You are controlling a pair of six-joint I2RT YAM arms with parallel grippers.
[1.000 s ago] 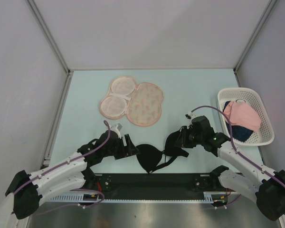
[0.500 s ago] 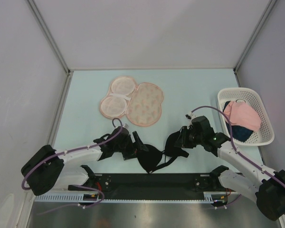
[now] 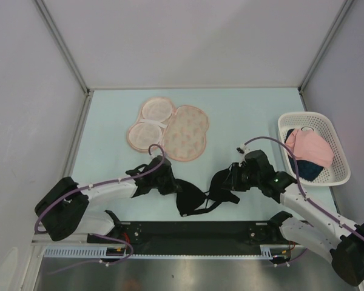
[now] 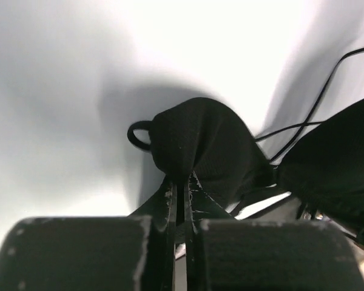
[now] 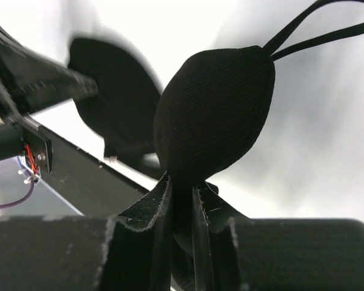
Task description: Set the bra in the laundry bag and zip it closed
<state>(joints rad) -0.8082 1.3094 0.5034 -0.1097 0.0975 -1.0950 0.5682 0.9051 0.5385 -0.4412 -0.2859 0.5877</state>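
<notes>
The black bra (image 3: 197,195) hangs between both grippers near the table's front edge. My left gripper (image 3: 175,185) is shut on the edge of its left cup (image 4: 197,145). On the other side, my right gripper (image 3: 225,185) is shut on the right cup (image 5: 215,112), whose thin straps (image 5: 327,27) trail off to the upper right. The laundry bag (image 3: 167,130) lies open farther back at the table's middle, its pale pink inside on the left half and the patterned peach outside on the right half.
A white lattice basket (image 3: 335,142) stands at the right edge and holds a pink folded cloth (image 3: 309,145) over a dark blue cloth (image 3: 308,170). A black rail (image 3: 194,233) runs along the front edge below the bra.
The left arm swung in toward the bra, and its gripper closed on the left cup. The right gripper kept its hold and barely moved.
</notes>
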